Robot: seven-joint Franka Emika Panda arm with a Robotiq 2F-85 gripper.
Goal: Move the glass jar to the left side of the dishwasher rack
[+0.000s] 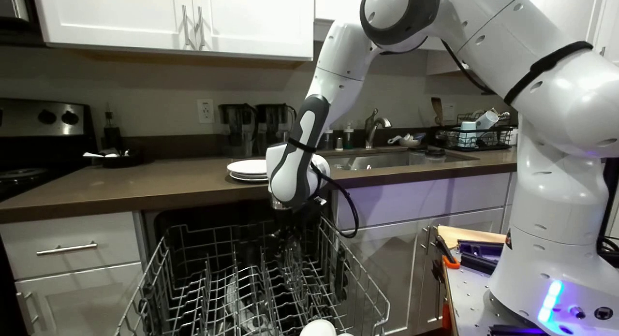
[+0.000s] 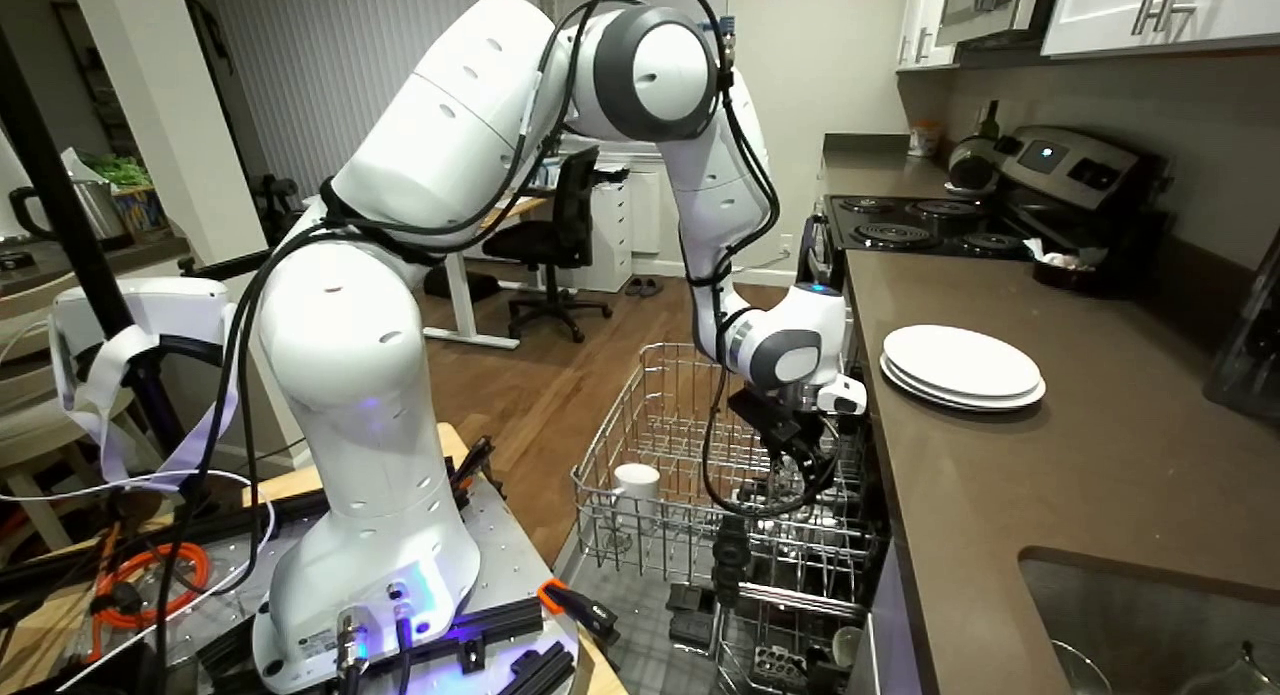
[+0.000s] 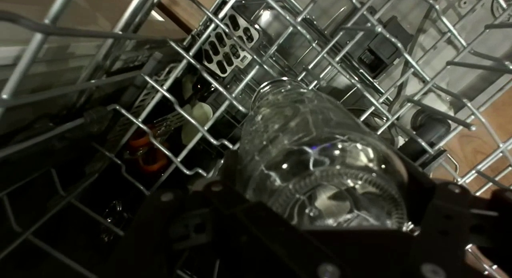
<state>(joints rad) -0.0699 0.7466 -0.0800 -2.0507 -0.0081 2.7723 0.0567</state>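
Though it's spread wide, the end effector (image 3: 323,173) grips the jar (image 3: 308,146).

Claw (image 3: 325,176) gripping glass jar (image 3: 300,130) from both sides, ribbed base nearest camera; dishwasher rack (image 3: 47,29) wires beyond.

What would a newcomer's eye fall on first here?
Probably the large white-and-grey robot arm, arching across both exterior views. Next, mid-frame in the wrist view, the clear colourless glass jar held in the black gripper, with the silver-grey wire dishwasher rack behind. The stacked round white plates on the brown countertop stand out too.
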